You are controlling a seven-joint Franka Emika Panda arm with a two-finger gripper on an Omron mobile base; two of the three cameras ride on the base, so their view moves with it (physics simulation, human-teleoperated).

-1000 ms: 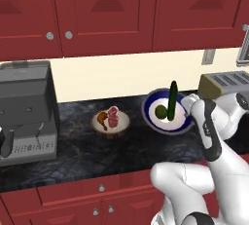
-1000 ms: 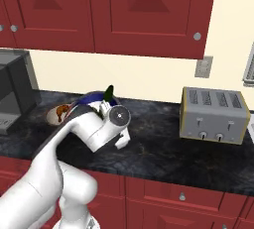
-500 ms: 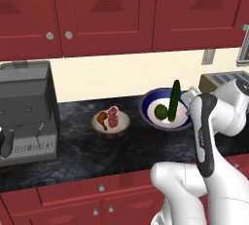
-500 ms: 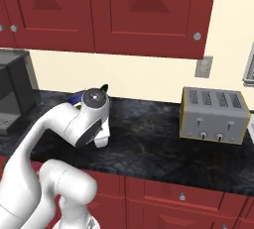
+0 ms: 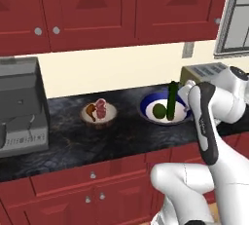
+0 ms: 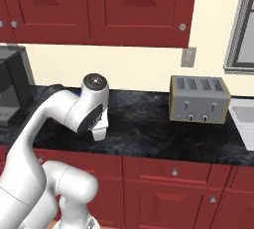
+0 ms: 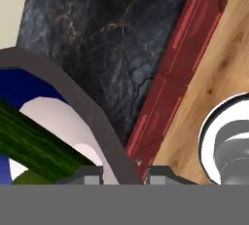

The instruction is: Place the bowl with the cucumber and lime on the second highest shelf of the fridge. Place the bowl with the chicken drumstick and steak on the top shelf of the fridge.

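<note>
Left base view: the blue bowl (image 5: 164, 111) is held above the dark marbled surface (image 5: 121, 136), white inside, with the cucumber (image 5: 171, 101) standing up against its right side and poking over the rim, the lime (image 5: 159, 110) lying just left of it. A brown wooden bowl (image 5: 99, 113) is resting well to the left, carrying the chicken drumstick (image 5: 91, 112) and the pinkish steak (image 5: 101, 107), the two touching. A grey coffee machine (image 5: 22, 107) is standing at far left. The white arm is crossing in front of the blue bowl's right edge.

Right base view: the arm's elbow is blocking the bowls; a silver toaster (image 6: 199, 98) is standing on the surface to the right, under a wall socket (image 6: 187, 57).

Hand view: the end effector (image 7: 120, 173) is straddling the blue bowl's rim, fingertips (image 7: 86, 175) drawn narrow, one inside the bowl and one outside, clamping the wall. The cucumber is lying close across the white interior. Red cabinet fronts (image 7: 170, 78) and wooden floor (image 7: 219, 63) are showing beyond the surface's edge.
</note>
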